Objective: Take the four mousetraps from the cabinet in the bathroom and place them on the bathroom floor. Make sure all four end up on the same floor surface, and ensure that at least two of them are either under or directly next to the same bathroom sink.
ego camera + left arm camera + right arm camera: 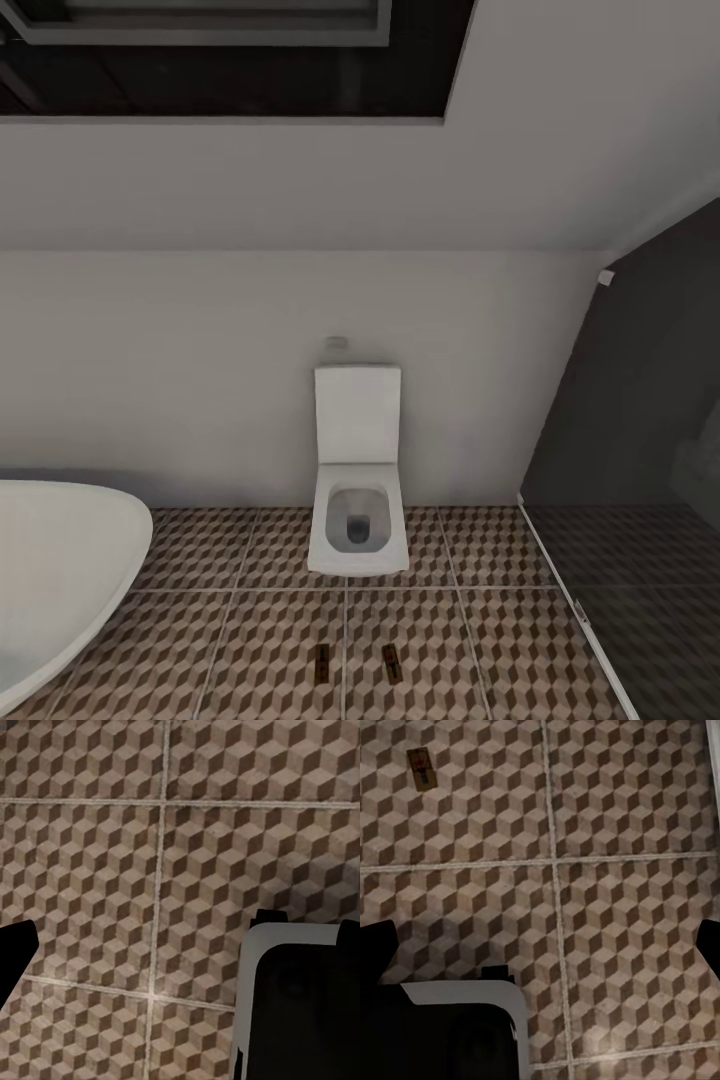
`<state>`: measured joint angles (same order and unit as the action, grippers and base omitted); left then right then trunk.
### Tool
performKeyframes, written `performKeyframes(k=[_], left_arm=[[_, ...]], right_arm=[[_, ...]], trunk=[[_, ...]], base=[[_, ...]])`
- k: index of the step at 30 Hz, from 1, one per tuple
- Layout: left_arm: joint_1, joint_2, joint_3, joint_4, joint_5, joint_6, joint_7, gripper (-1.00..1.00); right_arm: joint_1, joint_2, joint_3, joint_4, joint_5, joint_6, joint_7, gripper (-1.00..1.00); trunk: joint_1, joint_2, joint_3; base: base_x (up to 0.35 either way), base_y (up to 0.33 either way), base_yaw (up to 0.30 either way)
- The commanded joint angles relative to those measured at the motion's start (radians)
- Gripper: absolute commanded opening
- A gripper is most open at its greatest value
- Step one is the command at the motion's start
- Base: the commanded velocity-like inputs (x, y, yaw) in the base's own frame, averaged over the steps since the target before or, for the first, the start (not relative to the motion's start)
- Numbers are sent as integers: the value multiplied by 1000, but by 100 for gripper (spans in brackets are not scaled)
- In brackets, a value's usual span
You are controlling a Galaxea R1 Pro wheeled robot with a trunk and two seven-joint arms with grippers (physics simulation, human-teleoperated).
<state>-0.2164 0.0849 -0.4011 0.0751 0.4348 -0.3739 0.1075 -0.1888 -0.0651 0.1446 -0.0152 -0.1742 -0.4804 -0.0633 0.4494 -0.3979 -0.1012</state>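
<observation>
Right claw (540, 945) hangs well apart from mousetrap (421, 768).

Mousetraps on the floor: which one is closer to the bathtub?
The left mousetrap. It lies nearer the bathtub; the other mousetrap sits to its right, nearer the dark glass wall.

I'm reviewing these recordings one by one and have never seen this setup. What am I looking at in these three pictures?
These are simulator pictures from a wheeled two-armed robot. The large one looks down from its head: a white toilet, a bathtub at the left, and two mousetraps lying on the patterned floor. The other two come from cameras near each hand, both aimed at the floor tiles; the right one shows one mousetrap. Dark finger edges show at the sides with nothing between them, so nothing appears held.
</observation>
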Motion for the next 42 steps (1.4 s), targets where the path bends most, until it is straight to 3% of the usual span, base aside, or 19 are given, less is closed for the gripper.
performKeyframes(k=[1, 12, 30, 42], left_arm=[[-1, -1, -8, 3, 5, -5, 1, 100], [-1, 1, -8, 3, 5, -5, 0, 100], [-1, 0, -10, 2, 4, -6, -8, 100], [-1, -1, -10, 2, 3, -6, -10, 100]], right_arm=[[0, 1, 9, 0, -9, 2, -3, 100], [0, 4, 10, -2, -15, 61, -2, 100], [0, 3, 12, -4, -14, 63, 2, 100], [1, 49, 12, -6, -18, 61, 6, 100]], trunk=[[1, -2, -2], [1, -2, -2], [1, -2, -2], [1, -2, -2]], base=[[0, 0, 0], [0, 0, 0], [0, 0, 0], [0, 0, 0]])
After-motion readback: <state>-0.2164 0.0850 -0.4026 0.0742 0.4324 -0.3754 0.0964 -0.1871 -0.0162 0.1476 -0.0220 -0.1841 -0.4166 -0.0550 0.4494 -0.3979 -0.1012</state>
